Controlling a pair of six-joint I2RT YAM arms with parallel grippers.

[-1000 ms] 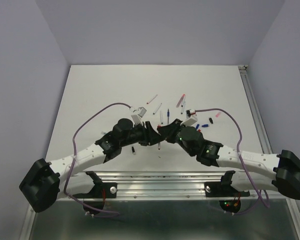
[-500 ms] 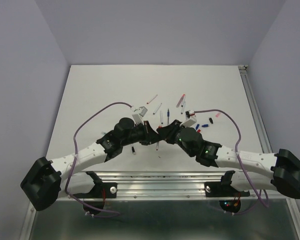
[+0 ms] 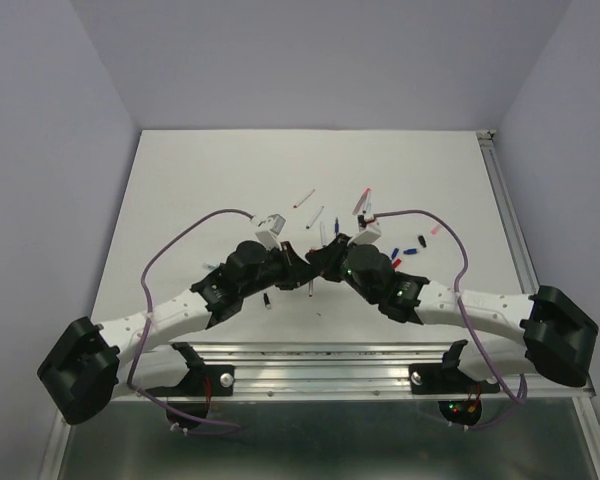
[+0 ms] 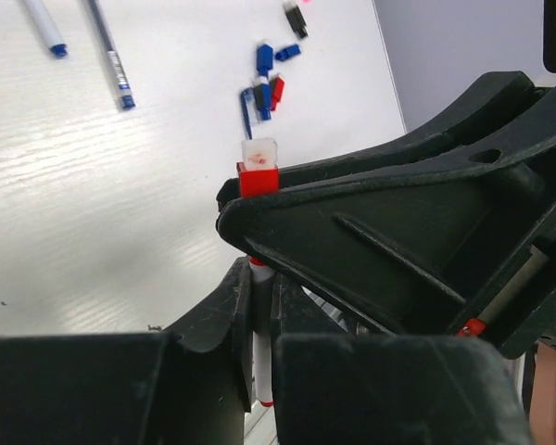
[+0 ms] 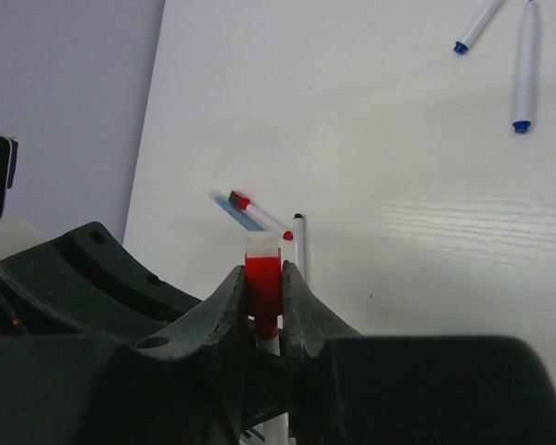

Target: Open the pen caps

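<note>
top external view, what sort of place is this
Probably a robot lab test cell: a white table boxed in by lavender walls, left arm and right arm bolted to an aluminium rail, pens and loose pen caps scattered.

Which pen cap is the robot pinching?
The red cap, squeezed in the right gripper while the left gripper holds its white pen. The other caps lie loose on the table.

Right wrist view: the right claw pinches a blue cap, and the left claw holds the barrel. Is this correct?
Not quite. The cap is red, not blue; the right wrist view shows it. The right claw pinches it, and the left claw holds the barrel.
</note>
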